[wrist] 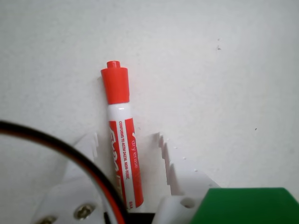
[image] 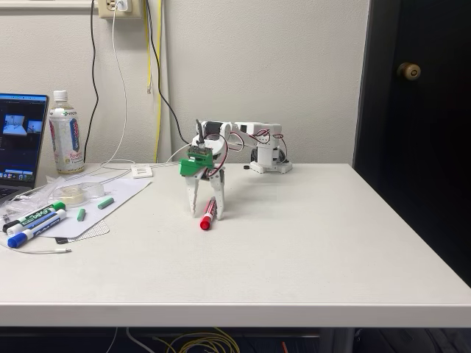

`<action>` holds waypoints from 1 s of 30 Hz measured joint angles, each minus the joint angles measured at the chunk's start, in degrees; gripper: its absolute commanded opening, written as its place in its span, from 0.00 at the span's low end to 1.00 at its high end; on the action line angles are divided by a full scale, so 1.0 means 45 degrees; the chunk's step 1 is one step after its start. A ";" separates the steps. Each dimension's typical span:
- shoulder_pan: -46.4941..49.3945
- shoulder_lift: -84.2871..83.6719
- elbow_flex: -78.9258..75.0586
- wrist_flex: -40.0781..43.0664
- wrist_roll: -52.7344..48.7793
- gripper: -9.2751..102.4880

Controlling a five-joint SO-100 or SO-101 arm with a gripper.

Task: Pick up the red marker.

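Observation:
The red marker lies on the white table, red cap toward the camera in the fixed view. In the wrist view the red marker points its cap up the picture, with its red-labelled white barrel running down between my fingers. My gripper is lowered to the table and stands open, one white finger on each side of the barrel. A gap shows on both sides of the marker. The rear end of the barrel is hidden under the gripper body.
At the left of the fixed view lie a green-capped marker and a blue-capped marker on a sheet of paper, with small green pieces, a bottle and a laptop. The arm's base stands at the back.

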 measured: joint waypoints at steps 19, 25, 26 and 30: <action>-0.0430 -0.0430 -0.0371 -0.0020 0.0488 0.18; -0.0449 -0.0469 -0.0371 -0.0059 0.0605 0.17; -0.0449 -0.0488 -0.0371 -0.0078 0.0605 0.17; -0.0449 -0.0488 -0.0371 -0.0098 0.0605 0.17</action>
